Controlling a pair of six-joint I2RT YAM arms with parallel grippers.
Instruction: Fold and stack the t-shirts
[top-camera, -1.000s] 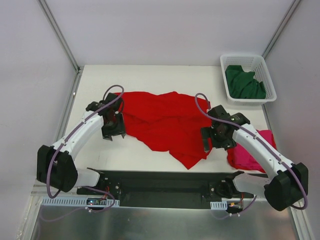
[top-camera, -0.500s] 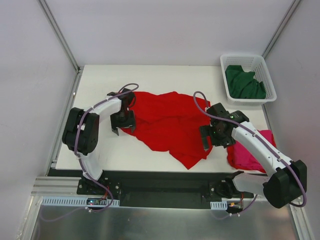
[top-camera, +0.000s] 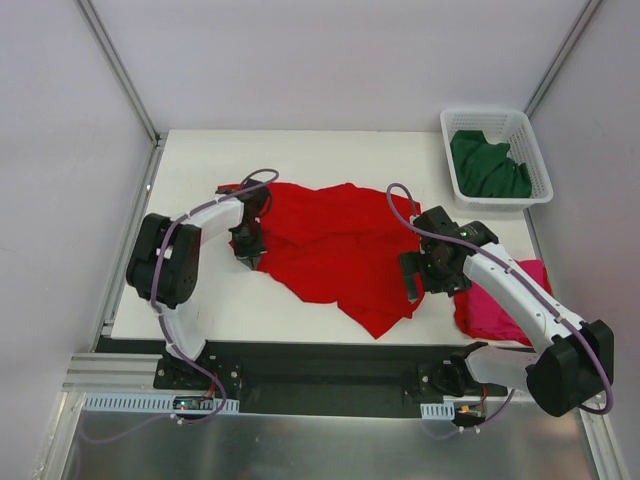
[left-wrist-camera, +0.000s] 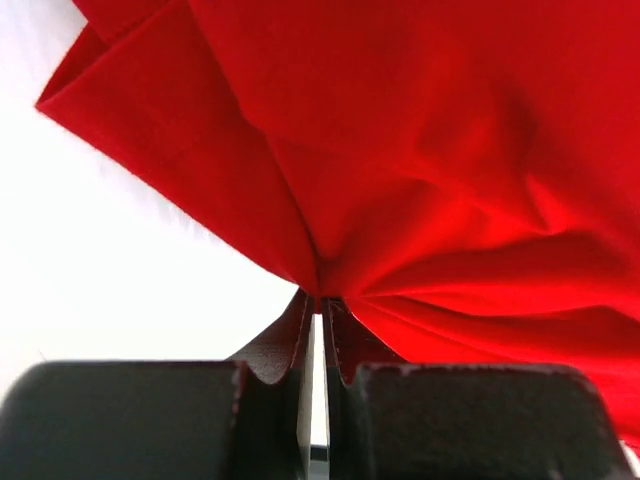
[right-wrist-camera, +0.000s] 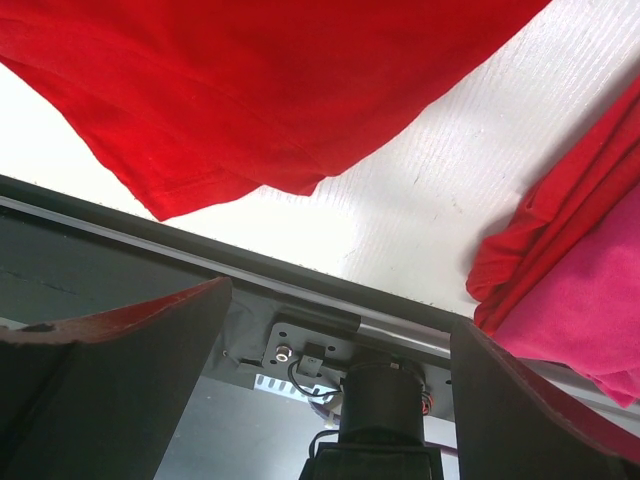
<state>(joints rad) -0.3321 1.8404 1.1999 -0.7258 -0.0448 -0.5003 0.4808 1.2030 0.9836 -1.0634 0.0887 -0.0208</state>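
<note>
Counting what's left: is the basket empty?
No, the dark green t-shirt lies bunched inside the white basket.

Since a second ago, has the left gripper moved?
Yes. The left gripper shifted rightward, away from the left edge of the table, onto the red t-shirt, now pinching it.

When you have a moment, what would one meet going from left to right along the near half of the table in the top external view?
left gripper, shut on cloth → red t-shirt → right gripper, open → magenta-pink t-shirt
</note>
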